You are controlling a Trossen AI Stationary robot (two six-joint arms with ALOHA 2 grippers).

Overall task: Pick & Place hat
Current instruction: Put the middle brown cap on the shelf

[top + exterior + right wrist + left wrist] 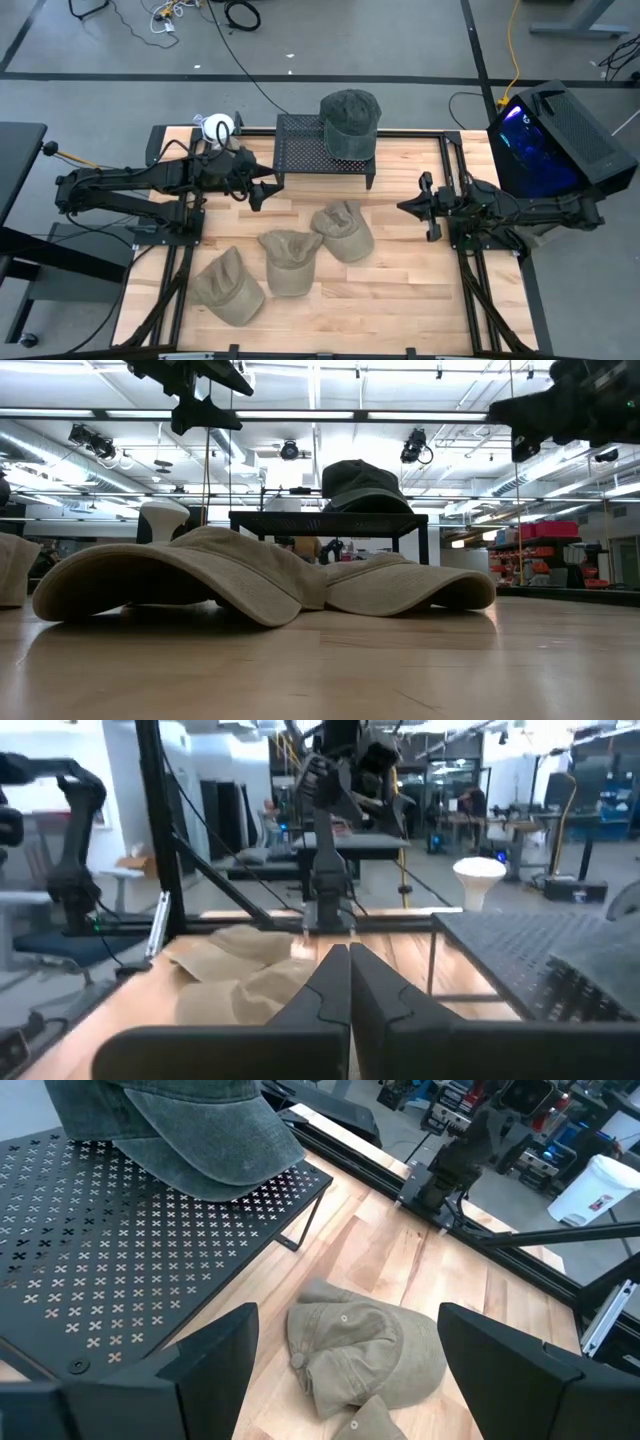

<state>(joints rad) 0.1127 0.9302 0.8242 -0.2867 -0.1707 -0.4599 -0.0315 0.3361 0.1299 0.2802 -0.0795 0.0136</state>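
Observation:
A dark green cap (349,121) sits on the black perforated stand (305,150) at the table's far side, crown up, also seen as the cap (180,1130) on the stand (110,1240). Three tan caps lie on the wood: one (343,229) by the middle, one (290,260) beside it, one (230,286) toward the near left. My left gripper (262,192) hovers open, above the table just left of the stand, with the tan cap (360,1355) below and ahead of it. My right gripper (408,207) is shut and raised at the table's right.
The stand's thin legs (305,1215) rise from the far part of the table. Black frame rails (455,180) run along both sides. A white round object (217,126) sits at the far left corner. Bare wood (390,300) lies toward the near right.

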